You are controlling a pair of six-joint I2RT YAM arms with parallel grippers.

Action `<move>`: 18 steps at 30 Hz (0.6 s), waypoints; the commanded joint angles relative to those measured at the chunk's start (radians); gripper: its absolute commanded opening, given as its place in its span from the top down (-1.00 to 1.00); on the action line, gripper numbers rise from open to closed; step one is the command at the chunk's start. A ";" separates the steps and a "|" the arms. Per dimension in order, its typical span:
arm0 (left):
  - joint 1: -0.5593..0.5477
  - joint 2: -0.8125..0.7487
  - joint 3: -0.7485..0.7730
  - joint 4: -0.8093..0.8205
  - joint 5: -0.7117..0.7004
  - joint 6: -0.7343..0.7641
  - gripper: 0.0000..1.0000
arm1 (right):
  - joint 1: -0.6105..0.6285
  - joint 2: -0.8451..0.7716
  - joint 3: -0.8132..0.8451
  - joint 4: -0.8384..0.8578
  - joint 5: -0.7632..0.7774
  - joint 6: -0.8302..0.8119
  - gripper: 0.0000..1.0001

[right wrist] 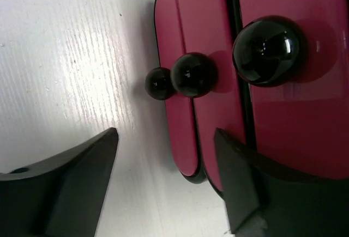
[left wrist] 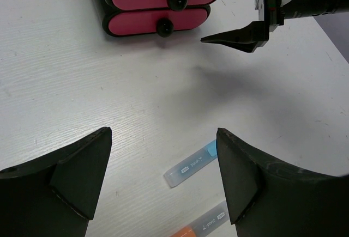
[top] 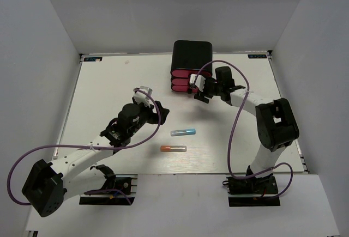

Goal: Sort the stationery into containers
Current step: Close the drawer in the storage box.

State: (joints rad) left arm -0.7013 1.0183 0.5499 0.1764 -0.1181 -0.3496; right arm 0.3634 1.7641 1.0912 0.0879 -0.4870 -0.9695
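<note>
A blue tube (top: 182,132) and an orange tube (top: 173,149) lie on the white table in front of the arms. The black box (top: 192,53) with three pink drawers (top: 180,81) stands at the back middle. My left gripper (top: 162,111) is open and empty, hovering above and just behind the blue tube (left wrist: 191,163), with the orange tube (left wrist: 204,225) nearer. My right gripper (top: 194,88) is open and empty right in front of the drawers' right end (right wrist: 188,139). Black knobs (right wrist: 193,74) sit just beyond its fingertips. No thin sticks show.
The right gripper's fingers (left wrist: 240,35) show beside the drawers (left wrist: 155,22) in the left wrist view. Grey walls enclose the table (top: 109,90) on three sides. Purple cables loop off both arms.
</note>
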 commanded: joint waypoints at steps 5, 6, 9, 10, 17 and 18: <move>0.005 0.009 -0.004 0.021 0.006 -0.012 -0.74 | 0.002 0.015 0.052 0.072 0.048 0.020 -0.74; 0.005 0.009 -0.004 0.021 0.006 -0.012 -0.74 | 0.003 0.012 0.052 0.072 0.048 0.018 -0.78; 0.005 0.019 0.005 0.031 0.006 -0.022 -0.74 | 0.002 0.008 0.050 0.073 0.048 0.026 -0.81; 0.005 0.019 0.005 0.031 0.015 -0.022 -0.74 | 0.002 0.000 0.052 0.050 0.038 0.019 -0.77; 0.005 0.097 0.015 0.119 0.046 -0.042 -0.61 | -0.009 -0.110 -0.033 -0.046 -0.119 -0.026 -0.58; 0.005 0.114 0.015 0.156 0.064 -0.054 -0.52 | -0.011 -0.138 -0.077 -0.060 -0.128 -0.032 -0.51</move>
State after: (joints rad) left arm -0.7013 1.0992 0.5503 0.2504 -0.0978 -0.3801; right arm 0.3595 1.7210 1.0683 0.0673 -0.5270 -0.9726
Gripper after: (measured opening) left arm 0.781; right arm 0.771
